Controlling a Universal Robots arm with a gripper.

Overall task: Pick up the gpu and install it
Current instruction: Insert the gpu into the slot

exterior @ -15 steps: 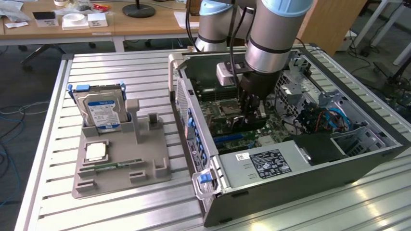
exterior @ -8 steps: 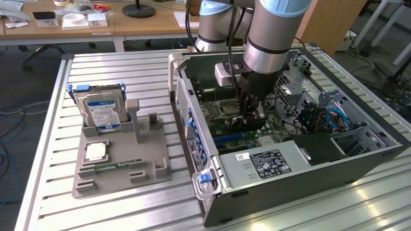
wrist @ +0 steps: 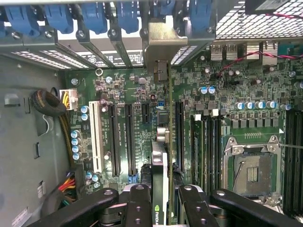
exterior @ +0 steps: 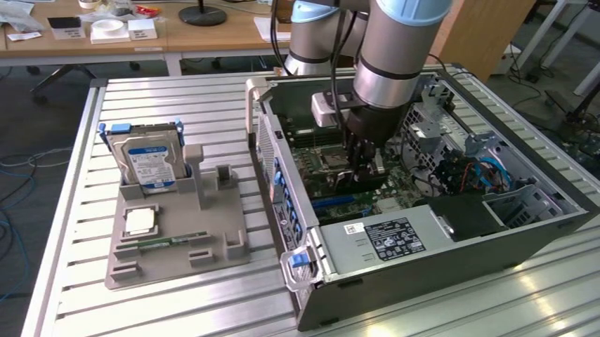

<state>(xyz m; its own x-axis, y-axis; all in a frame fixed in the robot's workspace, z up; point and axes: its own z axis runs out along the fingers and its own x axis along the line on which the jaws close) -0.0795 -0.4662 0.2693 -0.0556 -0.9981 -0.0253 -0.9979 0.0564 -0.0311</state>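
Observation:
The gpu appears edge-on in the wrist view as a thin card, with its silver-beige end bracket against the case's rear slot openings. My gripper is shut on it, with a black finger on each side. The card stands upright over the green motherboard, in line with the long black expansion slots. Whether it sits in a slot I cannot tell. In the exterior view my gripper reaches down inside the open computer case, and the dark gpu is just above the board.
A grey fixture on the exterior view's left holds a hard drive, a processor chip and a memory stick. Blue slot latches, the processor socket, cable bundles and the case walls surround the card.

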